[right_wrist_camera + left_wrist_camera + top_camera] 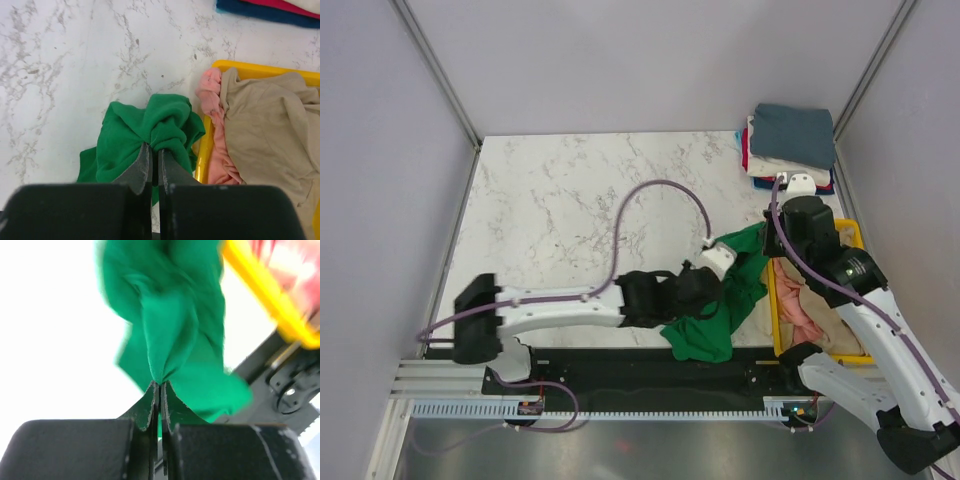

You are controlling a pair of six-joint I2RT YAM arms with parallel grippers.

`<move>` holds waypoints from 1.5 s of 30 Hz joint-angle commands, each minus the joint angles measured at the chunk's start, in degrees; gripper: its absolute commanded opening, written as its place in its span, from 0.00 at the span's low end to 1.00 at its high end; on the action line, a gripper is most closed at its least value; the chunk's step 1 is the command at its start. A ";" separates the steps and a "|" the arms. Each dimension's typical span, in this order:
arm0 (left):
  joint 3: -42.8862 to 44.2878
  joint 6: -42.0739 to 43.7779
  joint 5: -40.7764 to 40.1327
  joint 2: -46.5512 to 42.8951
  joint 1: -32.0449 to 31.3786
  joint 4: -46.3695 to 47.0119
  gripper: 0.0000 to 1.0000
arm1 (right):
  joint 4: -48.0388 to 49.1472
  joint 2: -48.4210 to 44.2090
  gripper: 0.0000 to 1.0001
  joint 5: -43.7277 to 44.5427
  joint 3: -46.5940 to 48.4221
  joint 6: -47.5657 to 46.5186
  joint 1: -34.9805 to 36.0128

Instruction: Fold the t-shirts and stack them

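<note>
**Left gripper (160,386) and right gripper (154,149) both pinched on the green t-shirt (145,122)**

Pressed together on cloth at both ends: the left on a thin fold with the rest bunched beyond the fingertips, the right on a crumpled ridge at the far side of the heap. Nothing spread or laid flat yet.

Crumpled at the near right of the marble table (570,200), against the outer wall of the yellow bin (260,67), with a lower corner reaching the black rail (620,365) at the near edge (lifted or merely gathered, hard to tell from above). Inside the bin, a beige t-shirt (270,125) over a salmon pink t-shirt (212,90), both unfolded. Well apart, in the far right corner, a stack of folded t-shirts (790,145) with a slate blue one on top.

Judged as the start of the fold for this garment: taken hold of beside the bin, not yet opened out. Next, by the look of it:

- Draw the two pinch points apart and toward the open marble on the left until the cloth pulls taut between them, then lay it flat.
- Calls for grips on matching spots such as shoulders or hem corners. Impossible to tell here which parts are held, so possibly a re-grip first.
- Worth keeping clear of the bin wall.
</note>
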 commanded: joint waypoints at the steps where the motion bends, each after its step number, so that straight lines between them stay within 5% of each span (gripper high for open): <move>1: 3.29 7.12 -17.93 -17.31 -0.25 -11.62 0.02 | 4.92 -5.50 0.00 -2.78 2.54 -0.13 -0.27; 6: 14.00 13.26 -29.54 -29.63 -0.25 -23.59 0.02 | 11.33 -12.45 0.00 -6.91 0.44 -0.22 -0.18; 13: 23.24 34.84 -39.91 -36.76 -0.25 -23.87 0.02 | 16.09 -23.16 0.00 -10.52 -0.10 -1.27 -0.27; 18: 29.40 51.84 -48.00 -36.24 -0.25 -19.40 0.02 | 18.02 -29.24 0.00 -12.01 0.26 -3.11 -0.36; 24: 28.37 64.40 -46.97 -40.27 -0.25 -6.41 0.02 | 26.10 -36.63 0.00 -17.82 -3.43 -2.86 -0.27; 29: 17.98 82.70 -40.38 -41.62 -0.07 21.55 0.02 | 24.01 -21.46 0.00 -5.46 1.73 0.22 -0.27; 32: 22.26 82.90 -38.27 -37.22 2.55 19.21 0.02 | 23.47 -6.52 0.00 -3.14 5.25 3.37 -0.27; 38: 27.28 59.80 -13.60 -24.75 33.54 -4.14 0.02 | 17.07 23.80 0.02 -5.06 18.85 11.72 -6.49; 39: 26.60 57.86 -9.30 -22.11 41.86 -5.40 0.02 | 16.19 32.71 0.07 -7.33 21.06 13.47 -10.17; 40: 25.64 57.14 -7.51 -15.47 46.29 -4.45 0.02 | 12.35 37.41 0.40 -10.05 27.18 14.36 -11.68; 42: 31.13 47.37 -2.43 -5.18 59.17 -7.84 0.05 | 6.80 48.30 0.78 -10.17 34.59 14.64 -14.58; 43: 35.43 41.64 -0.31 4.19 62.30 -16.66 0.12 | 4.08 49.93 0.91 -10.17 37.41 14.55 -14.86; 44: 47.30 31.49 5.02 9.41 64.59 -22.66 0.46 | 3.61 50.38 0.94 -10.08 40.74 14.20 -14.86; 45: 52.82 28.17 5.42 13.21 66.53 -28.55 0.57 | 3.70 48.99 0.98 -10.69 41.21 13.67 -14.77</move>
